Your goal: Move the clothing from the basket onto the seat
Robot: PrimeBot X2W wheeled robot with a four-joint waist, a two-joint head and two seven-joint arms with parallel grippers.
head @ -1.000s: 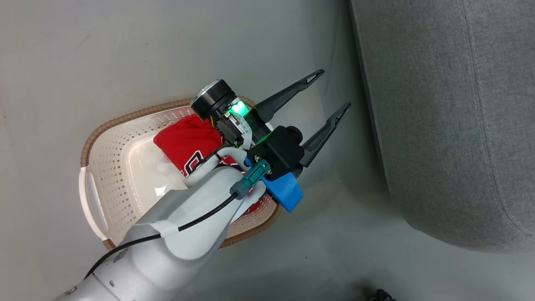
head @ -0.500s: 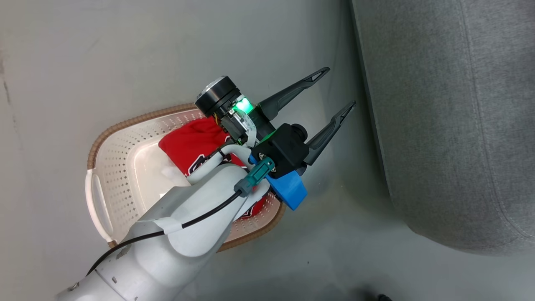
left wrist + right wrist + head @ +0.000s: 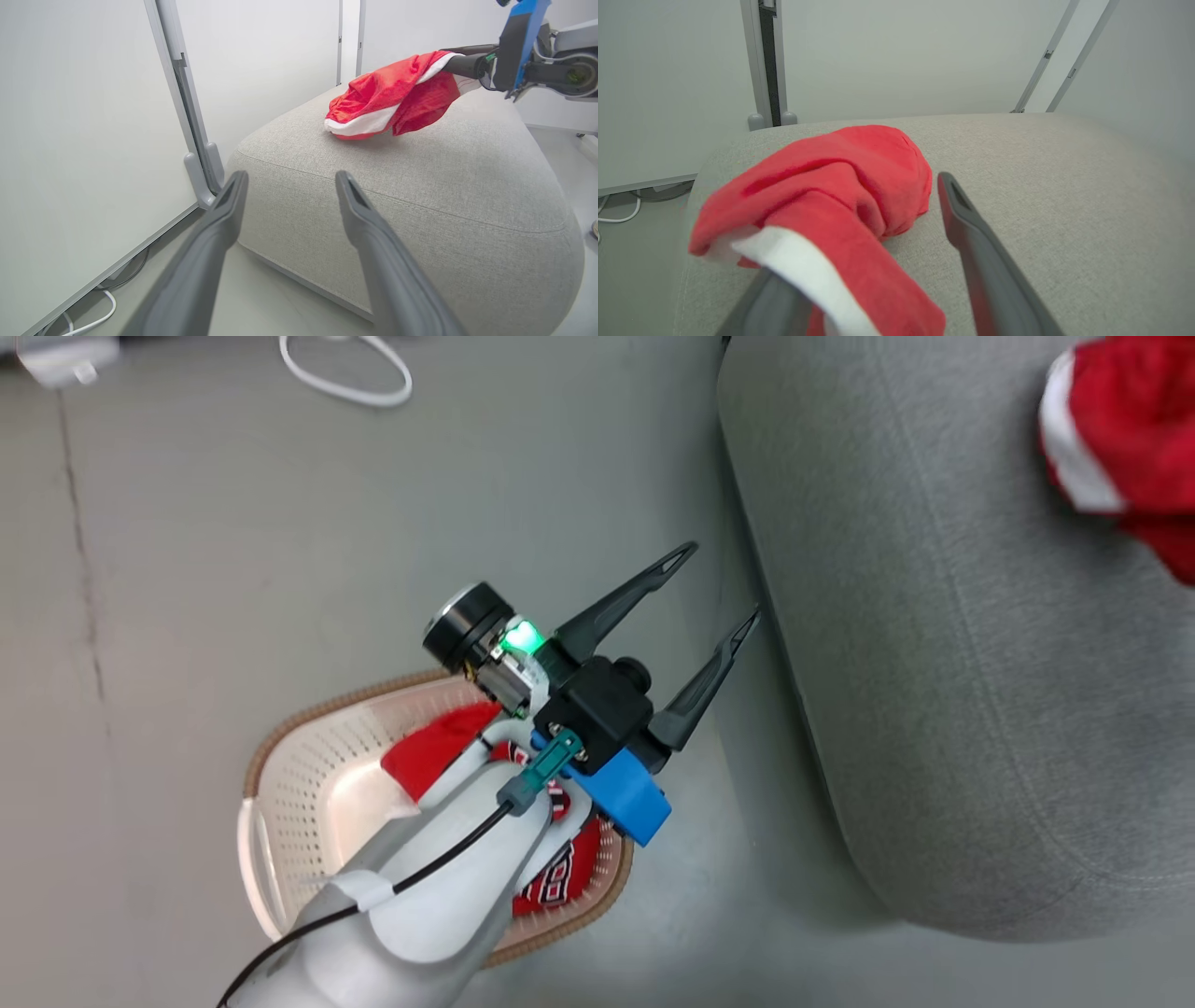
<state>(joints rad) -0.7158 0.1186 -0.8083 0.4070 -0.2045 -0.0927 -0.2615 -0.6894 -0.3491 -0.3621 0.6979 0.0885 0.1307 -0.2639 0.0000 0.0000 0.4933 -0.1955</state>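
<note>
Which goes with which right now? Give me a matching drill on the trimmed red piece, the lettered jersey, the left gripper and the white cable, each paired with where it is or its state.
Things:
1. plain red piece with white trim
2. lettered jersey
3. left gripper
4. white cable

Places or states:
A. lying on the floor
B. in the basket
C. on the seat
D. open and empty, fingers pointing toward the seat

Pairs: 1-C, 2-B, 3-D, 4-A
</note>
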